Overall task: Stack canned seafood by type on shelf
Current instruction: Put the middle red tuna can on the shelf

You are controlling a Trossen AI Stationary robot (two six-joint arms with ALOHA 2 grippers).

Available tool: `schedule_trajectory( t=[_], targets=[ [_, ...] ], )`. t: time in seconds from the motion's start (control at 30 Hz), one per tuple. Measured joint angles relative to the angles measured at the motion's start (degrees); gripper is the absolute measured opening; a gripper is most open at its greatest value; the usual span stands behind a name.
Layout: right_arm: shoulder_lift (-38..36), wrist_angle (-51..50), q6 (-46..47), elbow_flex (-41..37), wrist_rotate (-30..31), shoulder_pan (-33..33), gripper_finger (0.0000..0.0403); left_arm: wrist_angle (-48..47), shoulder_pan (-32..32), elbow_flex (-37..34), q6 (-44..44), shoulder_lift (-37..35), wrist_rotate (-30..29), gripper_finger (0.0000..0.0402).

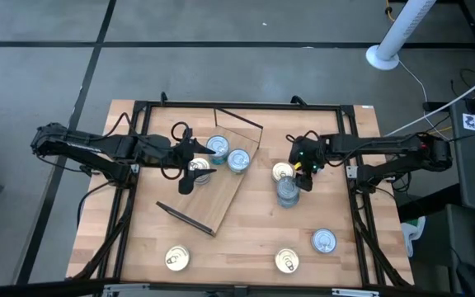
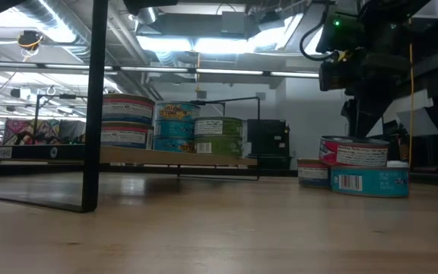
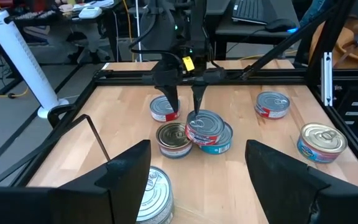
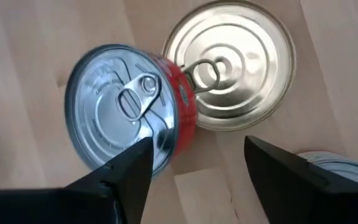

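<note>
Left tool (image 1: 190,165) hangs open over the shelf (image 1: 221,194); right tool (image 1: 300,171) open above tins.
Three stacks of tins (image 1: 218,147) sit on the shelf's far part; right of it, a red-labelled tin (image 4: 126,111) rests stacked on a blue one (image 2: 369,181), beside a gold-lidded tin (image 4: 238,62) on the tabletop (image 1: 254,239).

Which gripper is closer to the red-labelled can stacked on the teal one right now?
Right. The right gripper hangs just above the red-labelled can, fingers open and straddling it. The left gripper is over the shelf, well across the table from it.
</note>
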Motion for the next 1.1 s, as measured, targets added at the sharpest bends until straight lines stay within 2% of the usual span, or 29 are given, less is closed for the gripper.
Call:
schedule_trajectory(
  t=[0.37, 0.67, 1.1],
  targets=[
    [1.17, 1.52, 0.03, -0.43, -0.1, 0.0, 0.0199, 0.0, 0.0, 0.0, 0.02, 0.0, 0.0, 0.0258],
    [3.71, 1.96, -0.4, -0.49, -2.1, 0.02, 0.0198, 0.0, 0.0, -0.02, 0.02, 0.0, 0.0, 0.0258],
    [3.8, 2.36, -0.2, -0.53, -1.72, 0.0, 0.0197, 0.0, 0.0, -0.02, 0.02, 0.02, 0.0, 0.0258]
  ],
)
